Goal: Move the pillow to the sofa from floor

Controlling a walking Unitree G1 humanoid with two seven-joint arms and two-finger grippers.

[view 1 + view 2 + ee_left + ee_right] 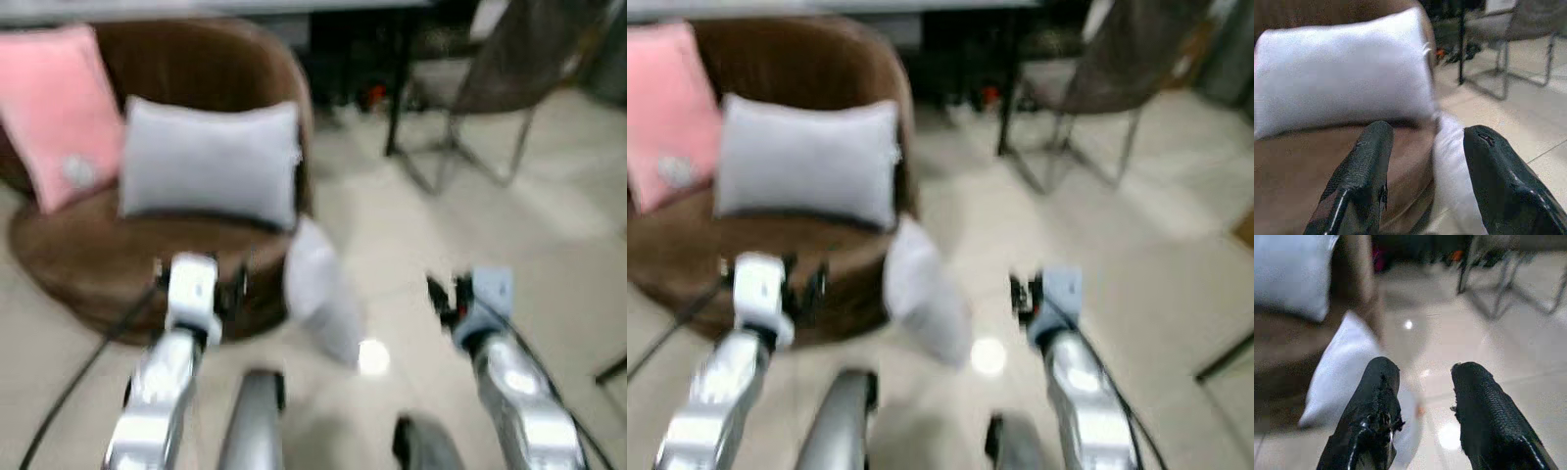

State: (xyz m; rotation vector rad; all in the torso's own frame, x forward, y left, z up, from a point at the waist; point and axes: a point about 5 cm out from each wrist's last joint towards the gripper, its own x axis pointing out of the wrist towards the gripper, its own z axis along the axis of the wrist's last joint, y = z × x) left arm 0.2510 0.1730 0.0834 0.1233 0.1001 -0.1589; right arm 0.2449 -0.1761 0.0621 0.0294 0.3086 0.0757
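- Glossy pale tiles make up the floor point(549, 225), with a bright spot of lamp glare between my two arms; both head views are blurred
- Ahead on my left I see the sofa point(88, 259), a round brown tub seat with a curved back and a soft, matte cover
- On its seat a rectangular grey pillow point(211, 162) stands upright against the back, and a pink pillow point(54, 113) leans beside it at the far left
- My target, the white pillow point(321, 294), is on the floor, propped on edge against the sofa's front right side; its fabric looks smooth and slightly shiny
- My left gripper point(1425, 166) is released, fingers spread, holding nothing, pointed at the sofa's front edge near the white pillow
- My right gripper point(1422, 396) is likewise spread and empty, hovering over the tiles just beside the white pillow
- Behind, a metal-legged chair point(509, 69) stands by a dark worktop leg
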